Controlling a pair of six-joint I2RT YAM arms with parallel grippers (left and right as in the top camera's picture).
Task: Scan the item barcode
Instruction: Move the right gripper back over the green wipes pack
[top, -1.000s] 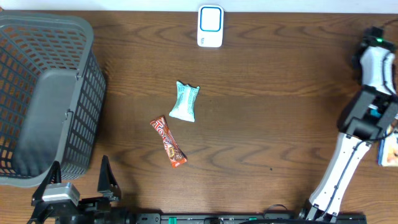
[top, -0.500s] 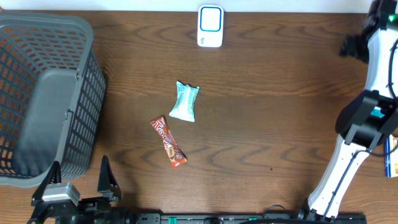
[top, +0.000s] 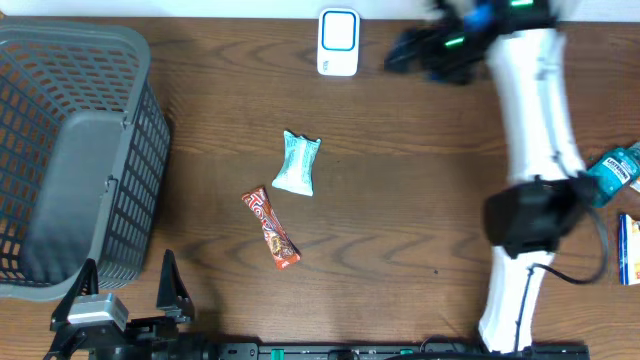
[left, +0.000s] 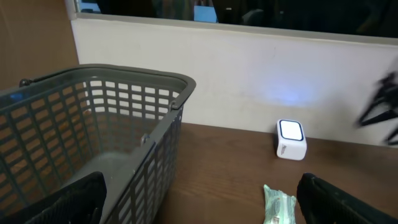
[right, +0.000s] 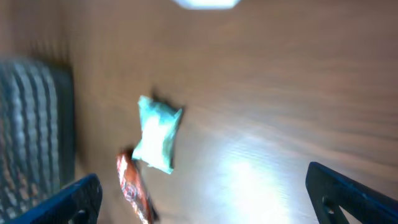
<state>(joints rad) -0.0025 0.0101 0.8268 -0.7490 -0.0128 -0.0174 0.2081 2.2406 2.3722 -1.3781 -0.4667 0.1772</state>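
The white barcode scanner (top: 338, 42) stands at the table's far edge; it also shows in the left wrist view (left: 291, 139). A pale green packet (top: 297, 163) lies mid-table, with a red candy bar (top: 271, 228) just in front of it. My right gripper (top: 412, 48) hovers, blurred, just right of the scanner, open and empty; its view looks down on the packet (right: 155, 134) and the bar (right: 134, 190). My left gripper (top: 125, 295) rests open at the near left edge.
A grey mesh basket (top: 75, 150) fills the left side of the table, close to my left gripper. A blue bottle (top: 612, 170) and a printed box (top: 628, 250) lie at the right edge, beside the right arm's base.
The right arm has swung from the right edge across to the far middle beside the scanner, and its jaws have opened. The blue bottle now shows at the right edge. The left arm is still.
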